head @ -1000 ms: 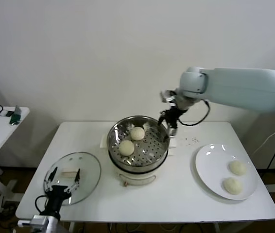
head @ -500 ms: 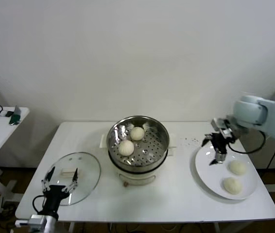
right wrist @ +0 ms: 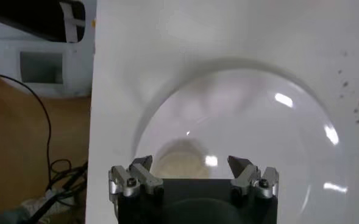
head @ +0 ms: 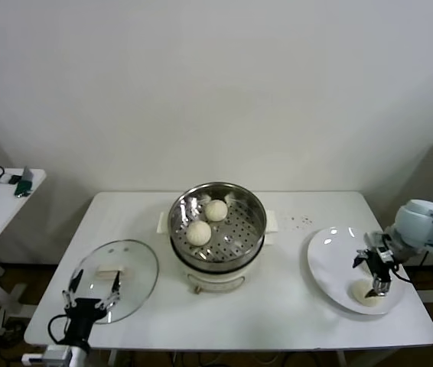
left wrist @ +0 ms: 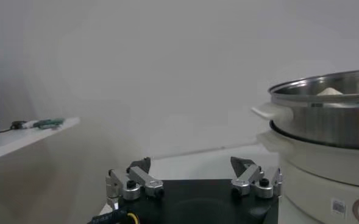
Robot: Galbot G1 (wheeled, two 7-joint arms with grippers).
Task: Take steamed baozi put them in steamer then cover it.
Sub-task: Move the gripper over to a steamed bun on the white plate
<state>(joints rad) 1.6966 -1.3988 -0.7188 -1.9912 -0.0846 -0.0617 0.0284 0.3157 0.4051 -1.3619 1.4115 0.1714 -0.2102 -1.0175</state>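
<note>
The right gripper (head: 379,289) is moving down with jaws spread toward a cream-white baozi bun (right wrist: 180,164) on the flat white plate (head: 331,264), two more buns (head: 199,232) are sat in the shiny steel steamer basket (head: 239,229), and the left gripper (head: 94,289), jaws released, is left idle by the round glass lid (head: 136,264) on the tabletop (head: 278,306).

steamer (head: 218,224) – shiny perforated steel | lid (head: 117,278) – clear glass | plate (head: 331,267) – glossy white

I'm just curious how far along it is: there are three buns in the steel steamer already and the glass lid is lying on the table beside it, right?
Not quite. The head view shows two baozi in the steamer, not three. The rest holds: the glass lid lies on the table beside it.
</note>
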